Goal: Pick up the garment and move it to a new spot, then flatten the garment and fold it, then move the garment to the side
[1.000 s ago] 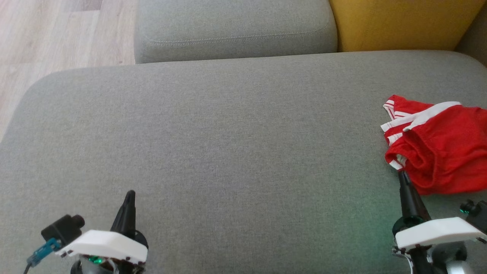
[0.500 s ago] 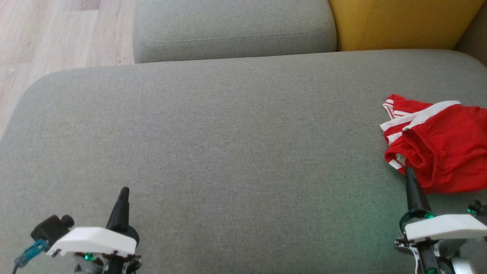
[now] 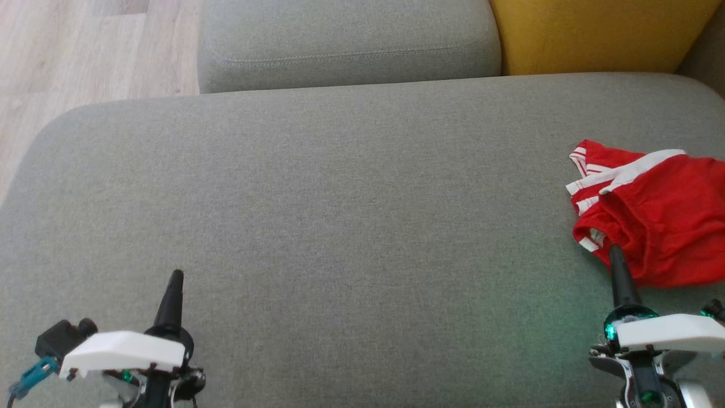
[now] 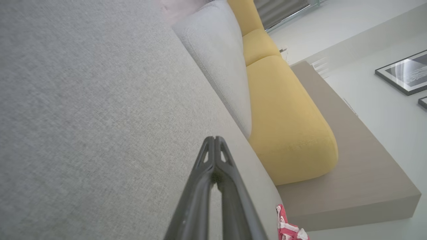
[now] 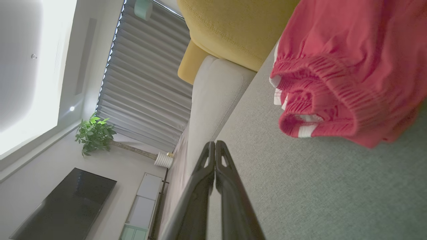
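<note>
At 7 o'clock the left gripper [image 3: 176, 276], at 4 o'clock the right gripper [image 3: 615, 250] — both point toward 12, fingers pressed together, empty; right tip just beside the crumpled red white-striped shorts [image 3: 662, 226].

You are looking at a broad grey sofa seat [image 3: 340, 215], its fabric smooth and flat. One garment [image 3: 662, 226] lies on it, red with white stripes, crumpled in a heap on your side of the yellow cushion [image 3: 595, 34]. A grey cushion [image 3: 345, 39] stands just left of the yellow cushion, at the seat's far edge.

Head overhead, wrists low; all see garment [image 3: 662, 226]
</note>
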You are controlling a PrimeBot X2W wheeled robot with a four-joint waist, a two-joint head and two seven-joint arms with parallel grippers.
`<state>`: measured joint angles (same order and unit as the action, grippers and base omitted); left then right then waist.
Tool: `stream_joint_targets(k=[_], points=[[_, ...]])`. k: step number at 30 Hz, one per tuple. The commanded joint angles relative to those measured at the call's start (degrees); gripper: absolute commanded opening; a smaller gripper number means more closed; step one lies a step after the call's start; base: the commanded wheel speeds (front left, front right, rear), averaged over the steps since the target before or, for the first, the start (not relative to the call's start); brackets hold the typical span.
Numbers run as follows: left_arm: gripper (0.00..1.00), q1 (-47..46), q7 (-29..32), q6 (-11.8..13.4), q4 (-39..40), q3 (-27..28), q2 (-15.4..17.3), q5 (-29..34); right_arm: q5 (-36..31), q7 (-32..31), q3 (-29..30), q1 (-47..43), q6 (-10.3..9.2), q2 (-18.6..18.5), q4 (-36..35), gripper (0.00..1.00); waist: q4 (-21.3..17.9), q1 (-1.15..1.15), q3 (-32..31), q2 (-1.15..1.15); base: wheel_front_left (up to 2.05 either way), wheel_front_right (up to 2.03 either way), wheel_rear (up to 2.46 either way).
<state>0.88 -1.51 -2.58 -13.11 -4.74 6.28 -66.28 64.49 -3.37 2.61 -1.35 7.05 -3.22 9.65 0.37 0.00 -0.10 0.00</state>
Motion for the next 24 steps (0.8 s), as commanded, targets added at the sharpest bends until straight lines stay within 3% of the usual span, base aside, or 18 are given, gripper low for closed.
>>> stream_joint_targets(k=[1,24], points=[[0.00,-3.4,0.6,-0.6,1.6,2.2,0.1,-2.0,2.4,-0.2,-0.4,3.1,0.31,-1.2,-1.3,0.00,0.0,0.00,0.0,0.00,0.00,0.00,0.00],[0.00,-5.3,3.9,-3.0,0.3,6.2,-1.1,-15.9,17.3,-0.8,0.8,5.4,0.38,-1.2,1.7,0.00,-0.2,0.00,0.2,0.00,0.00,0.00,0.00]])
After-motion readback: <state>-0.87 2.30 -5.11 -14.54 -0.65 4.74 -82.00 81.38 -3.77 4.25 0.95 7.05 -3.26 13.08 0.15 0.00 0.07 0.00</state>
